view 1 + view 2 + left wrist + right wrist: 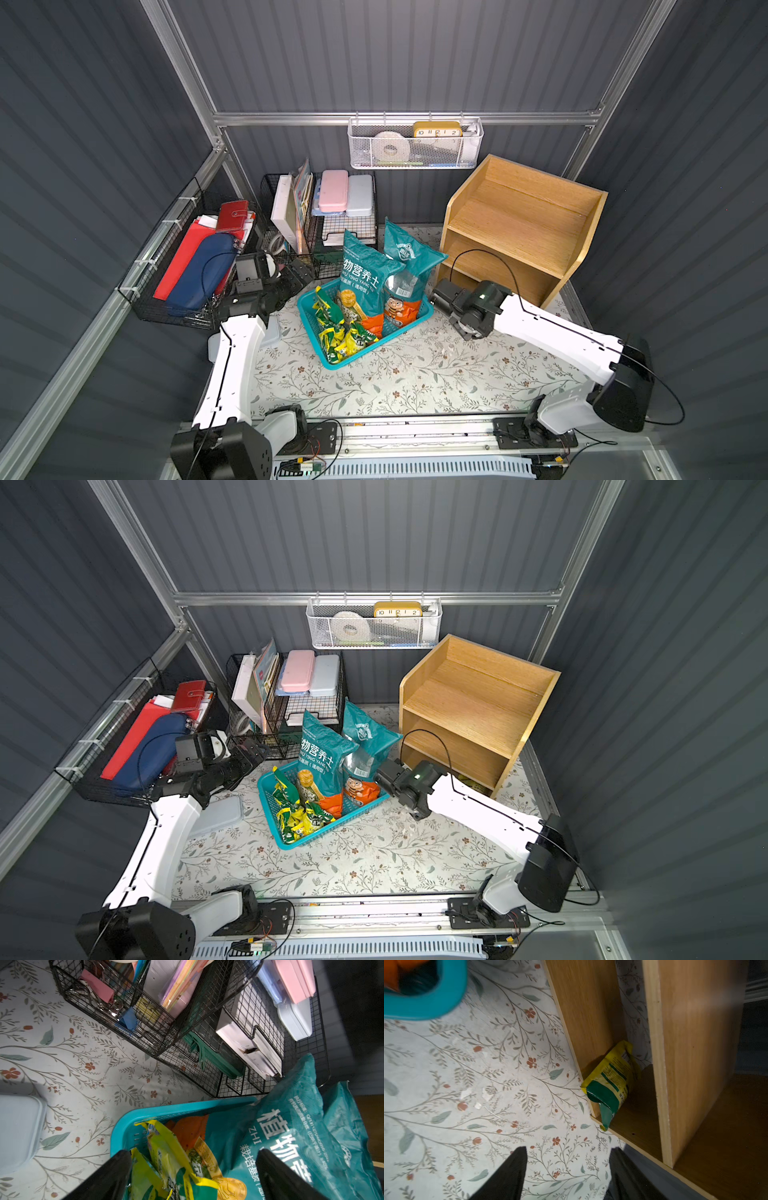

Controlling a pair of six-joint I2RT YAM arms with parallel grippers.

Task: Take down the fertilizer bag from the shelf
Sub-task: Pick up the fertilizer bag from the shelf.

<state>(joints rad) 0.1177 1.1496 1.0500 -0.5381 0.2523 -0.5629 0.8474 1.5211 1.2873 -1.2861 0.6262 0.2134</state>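
The fertilizer bag (610, 1082), small, yellow and green, lies in the bottom tier of the light-wood shelf (519, 216) (469, 696) (691, 1043), with one end sticking out past the front edge. My right gripper (569, 1149) (441, 296) (388, 776) is open and empty over the floral tablecloth, between the teal basket and the shelf, a short way from the bag. Open too, my left gripper (193, 1153) (299, 274) (249, 750) hangs over the basket's yellow-green packets without touching them.
The teal basket (361, 353) (291, 845) (187, 1105) (425, 1007) holds two tall teal soil bags (365, 274) and several small packets. A black wire rack (324, 216) stands behind it. A wire side basket (174, 257), a white mesh basket (415, 145) and a pale lid (220, 816) are nearby.
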